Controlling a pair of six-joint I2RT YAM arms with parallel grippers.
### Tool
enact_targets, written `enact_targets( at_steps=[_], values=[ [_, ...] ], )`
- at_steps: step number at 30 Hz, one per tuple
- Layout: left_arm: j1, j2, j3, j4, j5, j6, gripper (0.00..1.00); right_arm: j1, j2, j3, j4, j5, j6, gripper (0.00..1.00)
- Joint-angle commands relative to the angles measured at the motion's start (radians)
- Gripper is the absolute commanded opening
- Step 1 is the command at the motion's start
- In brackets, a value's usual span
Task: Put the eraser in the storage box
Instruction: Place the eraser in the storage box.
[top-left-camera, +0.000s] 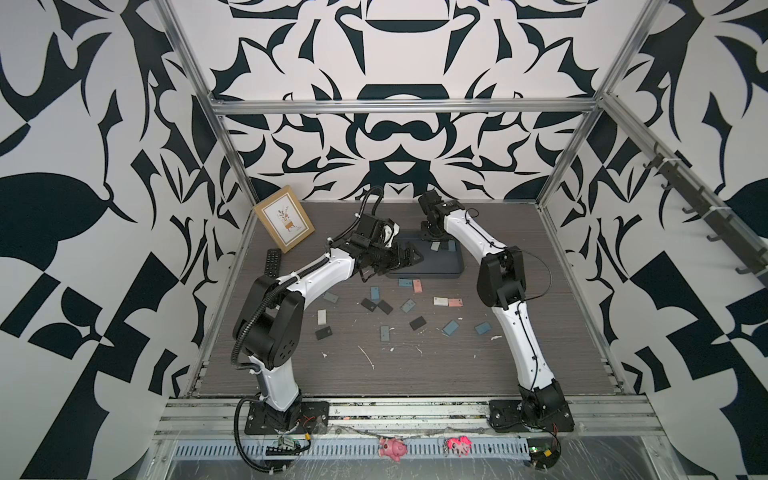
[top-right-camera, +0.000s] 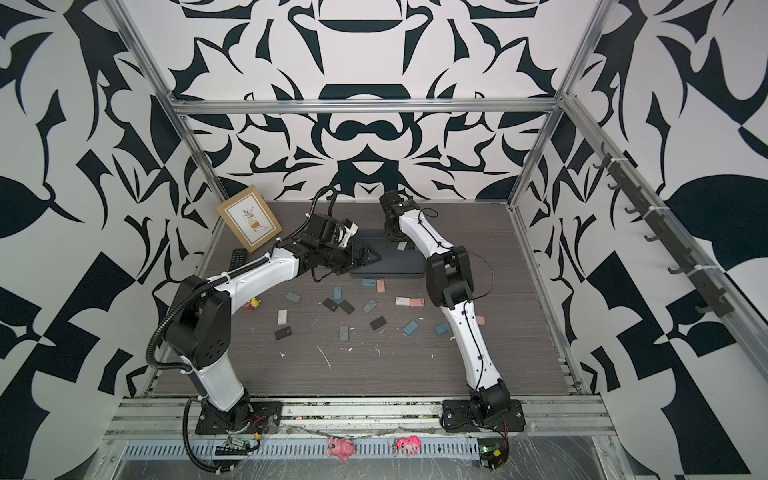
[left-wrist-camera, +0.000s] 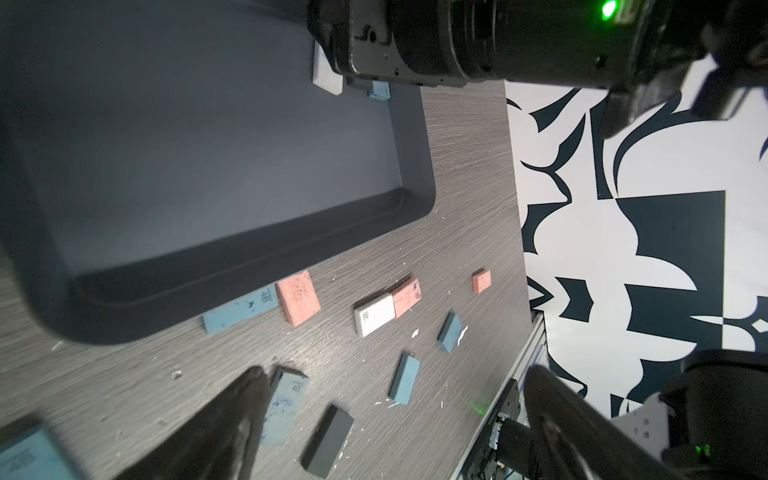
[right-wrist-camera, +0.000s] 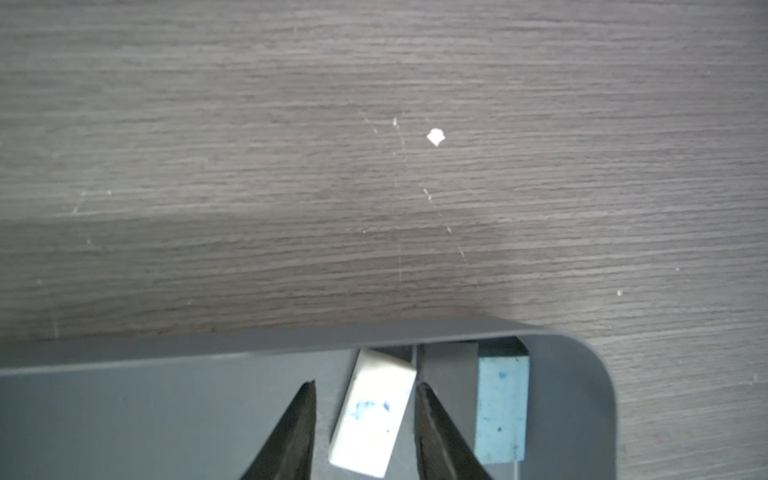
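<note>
Right wrist view first: looking down on a white eraser (right-wrist-camera: 374, 415) lying tilted on the floor of the storage box (right-wrist-camera: 249, 345), tucked near a rounded corner, just beside a dark grey eraser, with a blue one beyond it hugging that corner. Flanked by the right gripper (right-wrist-camera: 365, 385), jaws parted, clear gap on one side and nearly brushing on the other, so nothing clamped. Over in the left wrist view, spotted the left gripper (left-wrist-camera: 397, 372) spread wide and carrying nothing, hanging near the box's front edge. Handling guess: light, a bit squishy, grippy rubber, not fragile, no real slip worries. Probably best pinched across the two long sides near the middle, gently enough not to bend it. Surface-wise, a dark wood-grain table (right-wrist-camera: 374, 187), scuffed and dotted with white crumbs. Plenty more loose erasers (top-left-camera: 417, 286) scattered in front of the box in a top view. Also a picture frame (top-left-camera: 284, 219) and a remote (top-left-camera: 273, 262) off toward the far left, with black-and-white patterned walls (top-left-camera: 83, 208) all round.
</note>
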Motion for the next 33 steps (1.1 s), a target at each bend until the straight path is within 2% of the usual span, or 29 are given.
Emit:
enact_targets(
  at_steps=[1, 9, 15, 33],
  values=[
    [0.0, -0.034, 0.01, -0.004, 0.011, 0.009, 0.99, 0.024, -0.068, -0.012, -0.023, 0.041, -0.021, 0.45],
    [0.0, -0.04, 0.007, -0.001, 0.01, 0.007, 0.99, 0.049, -0.157, -0.182, 0.031, 0.061, -0.026, 0.5],
    [0.0, -0.039, 0.006, 0.001, 0.011, 0.007, 0.99, 0.053, -0.183, -0.265, 0.063, 0.081, -0.027, 0.5],
    [0.001, -0.036, 0.004, 0.002, 0.012, 0.004, 0.99, 0.042, -0.122, -0.208, 0.023, 0.138, -0.058, 0.51]
  ],
)
